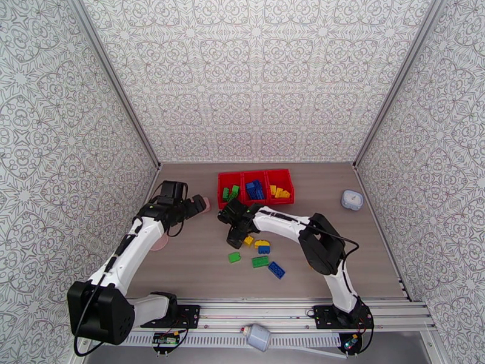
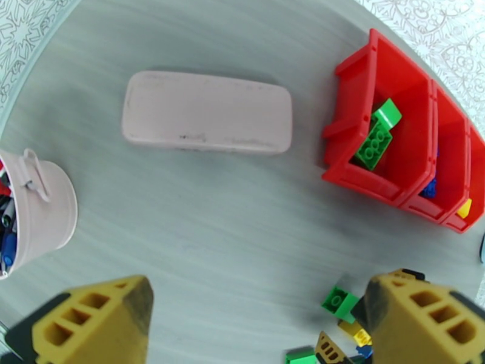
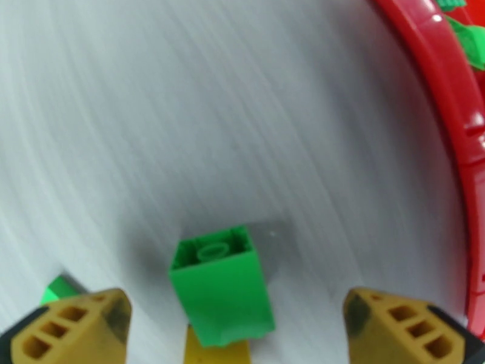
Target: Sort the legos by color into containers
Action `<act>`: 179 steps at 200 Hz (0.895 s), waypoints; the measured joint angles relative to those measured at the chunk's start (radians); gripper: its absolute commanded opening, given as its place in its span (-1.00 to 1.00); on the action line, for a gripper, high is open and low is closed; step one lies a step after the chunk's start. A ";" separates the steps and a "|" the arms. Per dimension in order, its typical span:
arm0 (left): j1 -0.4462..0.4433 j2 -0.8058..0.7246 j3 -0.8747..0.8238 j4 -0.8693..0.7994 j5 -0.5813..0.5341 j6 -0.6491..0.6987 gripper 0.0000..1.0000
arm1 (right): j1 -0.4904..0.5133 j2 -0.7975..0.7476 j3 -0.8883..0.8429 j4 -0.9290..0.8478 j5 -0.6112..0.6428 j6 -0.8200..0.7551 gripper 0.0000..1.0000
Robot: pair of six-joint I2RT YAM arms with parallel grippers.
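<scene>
The green brick point(image 3: 221, 292) lies tipped over on the table point(image 3: 182, 116) with a yellow brick point(image 3: 215, 353) right against it. A squeeze by the right claw point(image 3: 236, 307) may therefore pinch it askew, drag the yellow one along, or drop it short of the containers point(image 3: 445, 92) nearby. That claw stands wide apart astride the green brick, clamping nothing; the left claw point(image 2: 257, 298) is likewise spread and empty.

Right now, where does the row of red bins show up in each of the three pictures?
Top external: the red bins sit at the far middle of the table.
Left wrist: upper right, running off the right edge.
Right wrist: a blurred red rim curving down the right edge.
Shared landmark: the green bricks lying in the end bin.
</scene>
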 measured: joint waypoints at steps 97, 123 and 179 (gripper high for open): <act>-0.002 0.000 0.000 -0.003 -0.002 0.000 0.91 | 0.000 0.071 0.082 -0.032 -0.011 0.006 -0.08; -0.007 0.000 -0.005 -0.003 -0.009 0.000 0.92 | 0.000 0.072 0.088 -0.038 -0.011 0.014 -0.27; -0.029 -0.009 -0.029 0.003 -0.017 0.025 0.97 | 0.000 0.057 0.079 -0.011 -0.011 0.031 -0.37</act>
